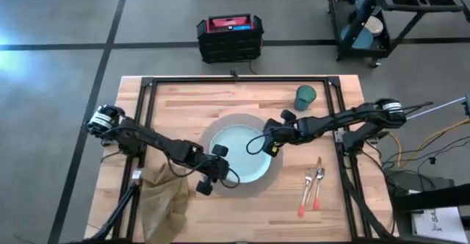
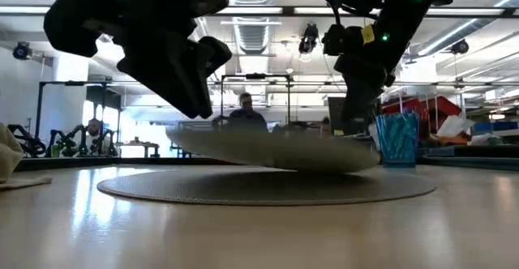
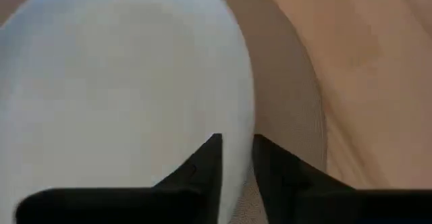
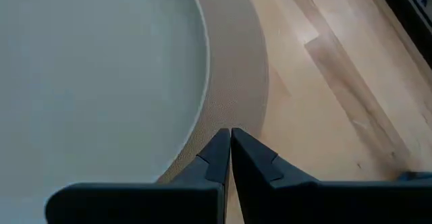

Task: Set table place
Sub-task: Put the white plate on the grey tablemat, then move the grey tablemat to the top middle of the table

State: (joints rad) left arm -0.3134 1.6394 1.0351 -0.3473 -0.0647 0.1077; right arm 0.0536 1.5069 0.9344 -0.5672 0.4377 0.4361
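Note:
A pale blue plate [image 1: 239,150] is over the round tan mat [image 1: 273,172] at the table's middle. In the low view the plate [image 2: 276,149] tilts, its left side raised above the mat [image 2: 268,186]. My left gripper [image 1: 225,172] is shut on the plate's near-left rim. My right gripper [image 1: 260,144] stands shut at the plate's right rim. A tan napkin [image 1: 161,200] lies at the near left. The orange-handled fork and knife [image 1: 312,189] lie at the near right. The teal cup [image 1: 305,97] stands far right. My left gripper pinches the plate's rim [image 3: 244,126] between its two fingers, one finger [image 3: 206,166] over the plate's face and the other [image 3: 273,166] outside the rim. It comes slanting from the table's left side. The held side is lifted off the mat. My right gripper has its shut fingertips [image 4: 219,153] by the plate's rim [image 4: 202,109]; one finger hides the rim there, so I cannot tell whether they touch it.
Black frame rails [image 1: 242,81] run around the table's work area. A black crate [image 1: 229,37] and a wheeled cart [image 1: 389,16] stand on the floor beyond the far edge. Bare wood [image 1: 220,101] lies between the mat and the far rail.

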